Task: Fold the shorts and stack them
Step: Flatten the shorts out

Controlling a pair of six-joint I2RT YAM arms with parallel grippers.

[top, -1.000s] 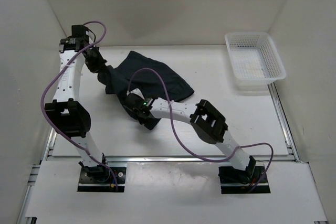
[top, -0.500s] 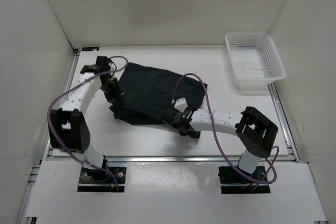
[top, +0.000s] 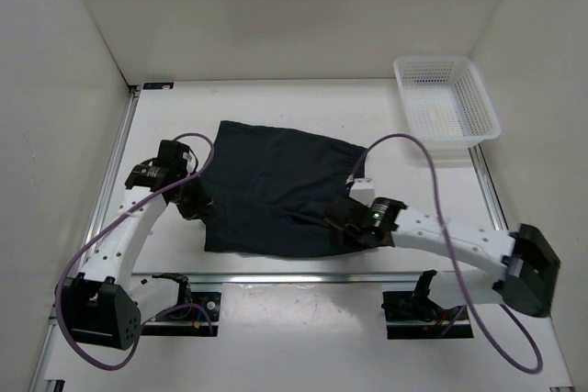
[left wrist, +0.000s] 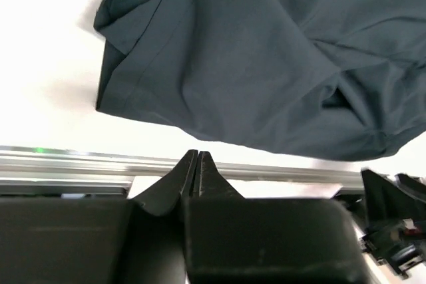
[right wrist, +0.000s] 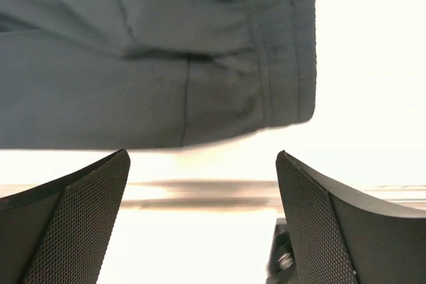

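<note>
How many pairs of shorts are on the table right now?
1. The shorts lie spread out in the middle of the table; another pair underneath can't be ruled out.

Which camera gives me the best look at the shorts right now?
Top external: the shorts lie spread out, nearly the whole outline visible. Left wrist shows much of the creased fabric, cropped at the frame edge; right wrist only one hemmed corner.

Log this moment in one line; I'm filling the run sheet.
shorts: spread on table | left gripper: jaws shut, empty | right gripper: jaws open, empty
</note>
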